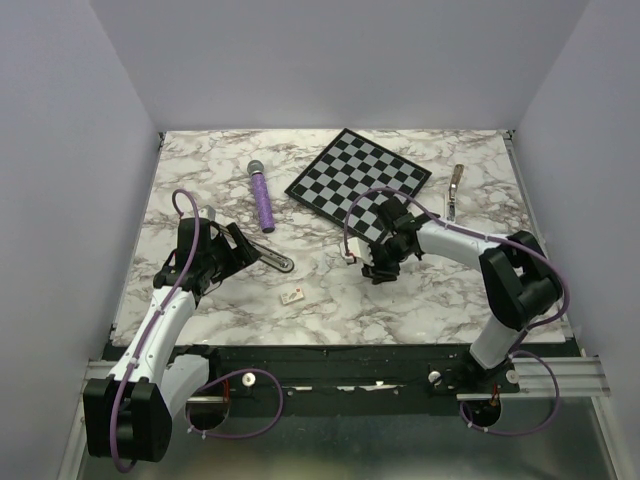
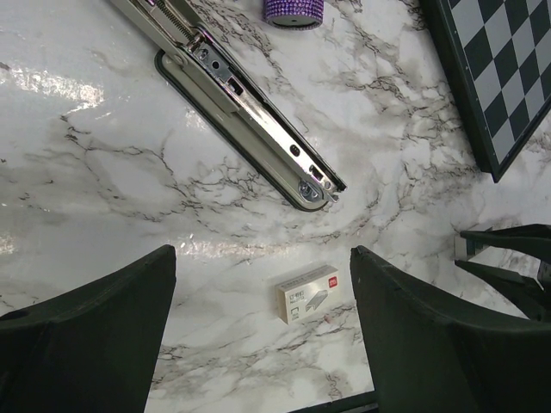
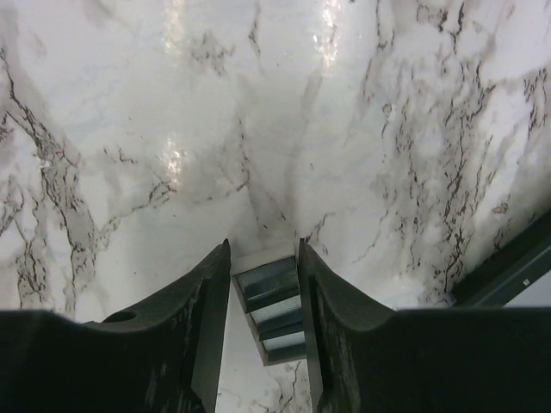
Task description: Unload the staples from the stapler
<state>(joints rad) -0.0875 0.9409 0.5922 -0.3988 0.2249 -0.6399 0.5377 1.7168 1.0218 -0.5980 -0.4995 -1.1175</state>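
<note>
Right gripper (image 3: 263,248) is partly open around staples (image 3: 272,303) (staple box (image 2: 315,292) print illegible).

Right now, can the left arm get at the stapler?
Probably yes. The left hand is open, just short of the stapler; only bare marble lies between them. The small staple box sits nearer, under the open hand, not in the way.

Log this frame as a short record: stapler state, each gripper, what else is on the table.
stapler: lying opened on the marble table, inner metal rail exposed
left gripper: open, holding nothing, apart from the stapler
right gripper: partly open around a silvery staple strip, low over the table
staple box: on the table, on the near side of the stapler
others: purple cylinder and checkerboard farther back
</note>
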